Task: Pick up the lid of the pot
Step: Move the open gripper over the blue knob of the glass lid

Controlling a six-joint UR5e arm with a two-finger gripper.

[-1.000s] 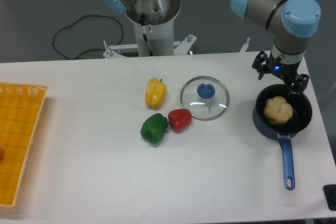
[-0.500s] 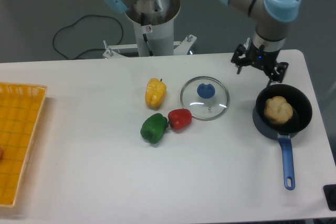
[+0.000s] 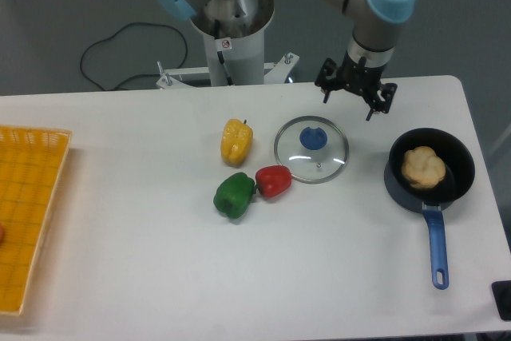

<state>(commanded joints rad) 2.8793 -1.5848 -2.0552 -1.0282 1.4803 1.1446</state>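
Look to the left of the black frying pan (image 3: 397, 182) for the pot lid (image 3: 297, 160), lying flat on the white table (image 3: 160, 269), well apart from the pan. Note the clear, round plate and the blue knob (image 3: 313, 138) turned up toward the camera. Find the gripper (image 3: 350, 101) to the left of the pan too, and toward the table's far side, pointing down. Can see the fingers held apart from each other, just beyond the lid's far right edge in the view. Cannot tell from this angle how high above the table to place the fingertips.

Inside the pan, see a tan, lumpy item (image 3: 423, 168), too indistinct to name. From the pan's near side, follow the blue handle (image 3: 437, 249) toward the camera.

Farther left of the pan, past the lid, find three peppers: the yellow pepper (image 3: 236, 142) farthest from the camera, the green pepper (image 3: 234, 196) nearest, and the red pepper (image 3: 274, 181) just beside the green one, close to the lid. Well to the left of the pan, at the view's edge, see an orange-yellow crate (image 3: 32, 138), holding a small red thing (image 3: 1, 233), mostly cut off. Far left of the pan and behind, see a black cable (image 3: 82, 61) in a loose loop. Nearer the camera than the pan, see a dark object (image 3: 501, 299), cut off at right.
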